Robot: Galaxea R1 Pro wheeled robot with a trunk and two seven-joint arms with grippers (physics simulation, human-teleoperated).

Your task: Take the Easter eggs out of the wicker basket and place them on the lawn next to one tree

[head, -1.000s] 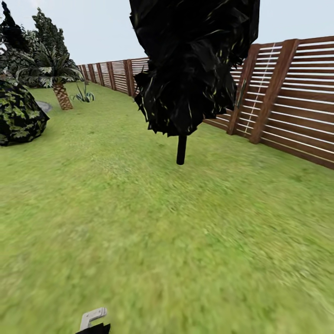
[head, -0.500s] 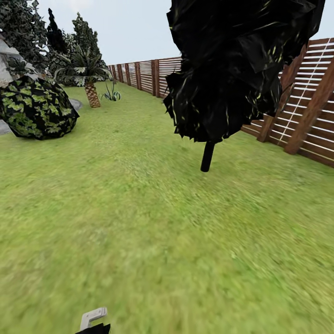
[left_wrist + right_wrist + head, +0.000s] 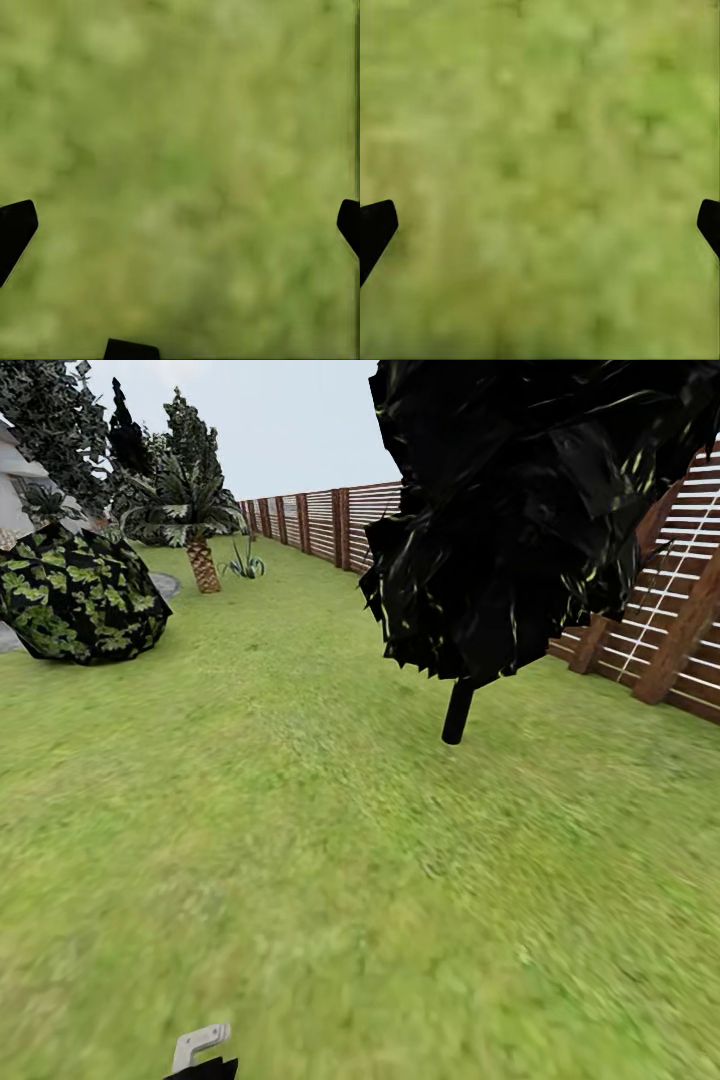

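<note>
A tree with a low blackish canopy (image 3: 530, 510) and a short dark trunk (image 3: 458, 712) stands on the lawn (image 3: 300, 860) ahead and to the right, a few steps off. The Easter eggs and the wicker basket are out of view. My left gripper (image 3: 180, 225) hangs open over bare grass, its dark fingertips (image 3: 15, 229) far apart with nothing between them. My right gripper (image 3: 540, 225) is open over the grass in the same way and holds nothing. A grey part of my left arm (image 3: 200, 1045) pokes in at the head view's lower edge.
A brown slatted fence (image 3: 690, 630) runs behind the tree and along the far side of the garden. A round leafy bush (image 3: 80, 605) sits at the left, with a palm (image 3: 200, 560) and taller trees behind it. Open grass lies between me and the tree.
The whole head view has shifted, so the camera moved: the tree now looks larger and stands further right, and the bush at the left has come fully into view.
</note>
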